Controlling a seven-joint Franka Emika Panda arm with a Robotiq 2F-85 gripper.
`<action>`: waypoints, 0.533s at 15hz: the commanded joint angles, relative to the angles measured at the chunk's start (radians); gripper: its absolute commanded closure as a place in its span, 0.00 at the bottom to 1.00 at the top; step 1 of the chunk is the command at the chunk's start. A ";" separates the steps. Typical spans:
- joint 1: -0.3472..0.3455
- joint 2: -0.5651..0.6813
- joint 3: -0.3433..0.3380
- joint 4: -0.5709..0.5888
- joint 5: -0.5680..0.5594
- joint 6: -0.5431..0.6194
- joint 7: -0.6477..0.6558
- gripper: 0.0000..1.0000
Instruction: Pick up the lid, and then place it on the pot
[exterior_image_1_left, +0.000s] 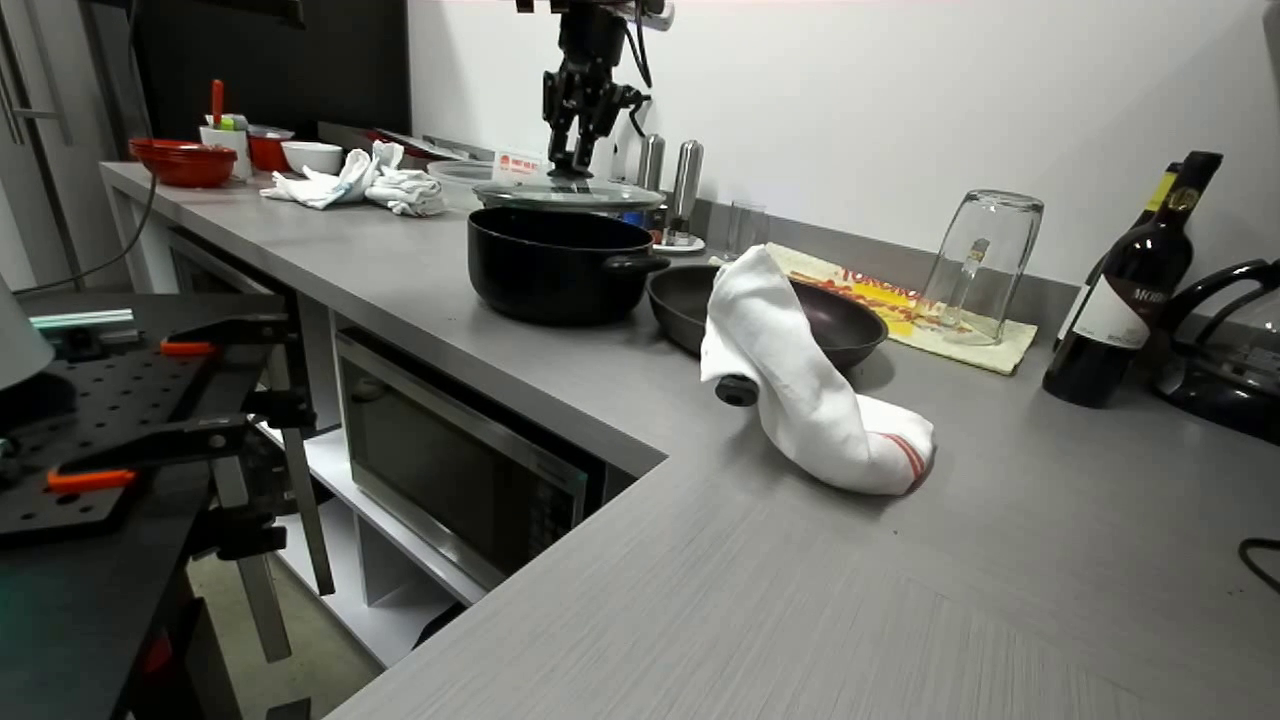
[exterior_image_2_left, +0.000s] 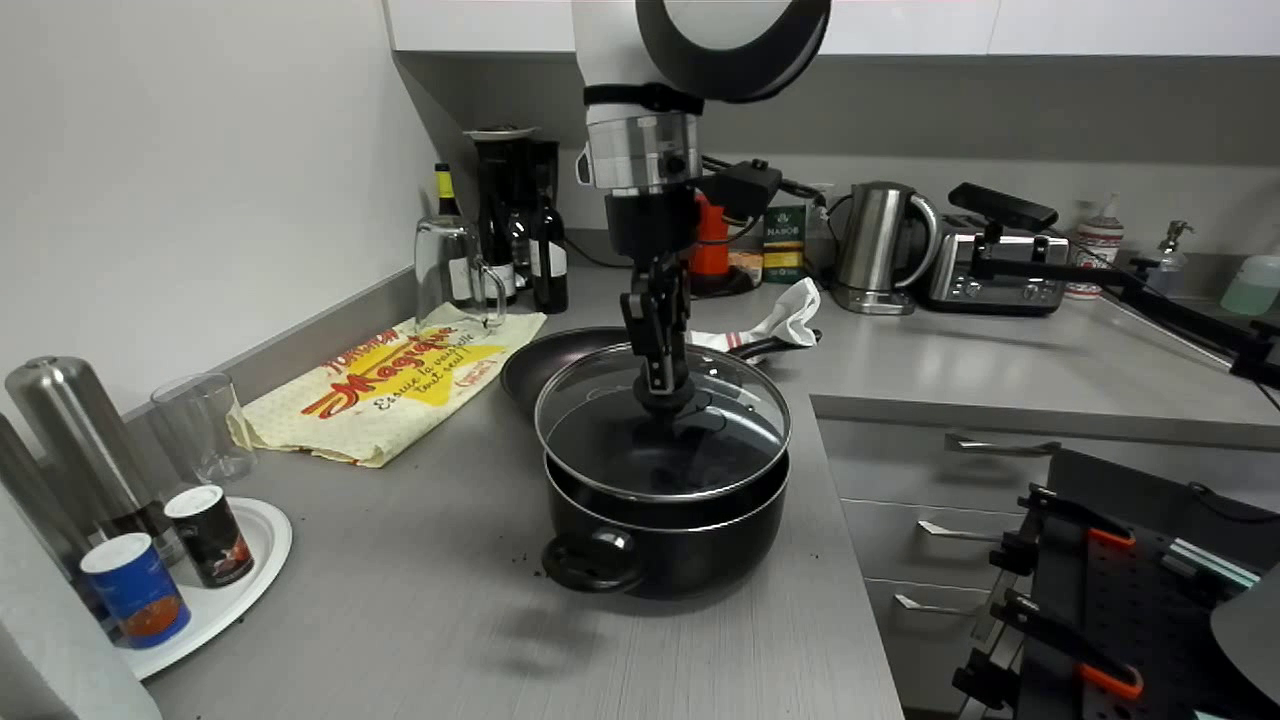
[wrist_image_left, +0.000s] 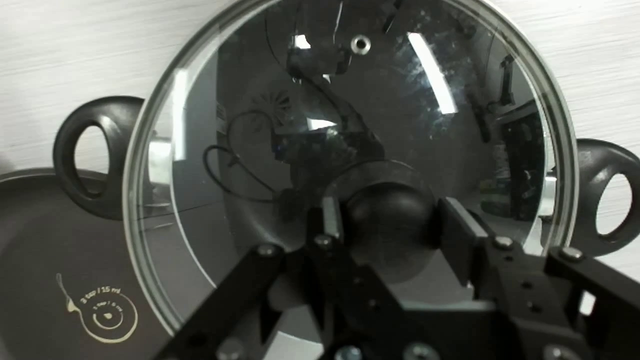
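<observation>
The lid (exterior_image_1_left: 520, 197) is a round glass disc with a metal rim and a dark knob. My gripper (exterior_image_1_left: 570, 158) is shut on the knob, whose sides lie between the two fingers in the wrist view (wrist_image_left: 392, 220). The lid hangs roughly level just above the wide black pot (exterior_image_1_left: 555, 275). In an exterior view a gap shows between the near edge of the lid (exterior_image_2_left: 600, 440) and the rim of the pot (exterior_image_2_left: 700, 560). In the wrist view the lid (wrist_image_left: 425, 135) covers most of the pot, and both pot handles (wrist_image_left: 586, 172) stick out beyond its rim.
A smaller dark pan (exterior_image_2_left: 530, 375) stands right beside the pot, with a white towel (exterior_image_1_left: 820, 430) at its handle. A yellow cloth (exterior_image_2_left: 390, 385) and an upturned glass mug (exterior_image_1_left: 985, 265) lie by the wall. A white plate (exterior_image_2_left: 265, 560) with shakers stands nearby.
</observation>
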 joint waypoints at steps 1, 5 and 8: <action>0.001 0.035 -0.005 0.057 0.008 -0.041 -0.025 0.75; 0.000 0.057 -0.006 0.064 0.011 -0.040 -0.027 0.75; 0.001 0.062 -0.006 0.059 0.011 -0.037 -0.028 0.75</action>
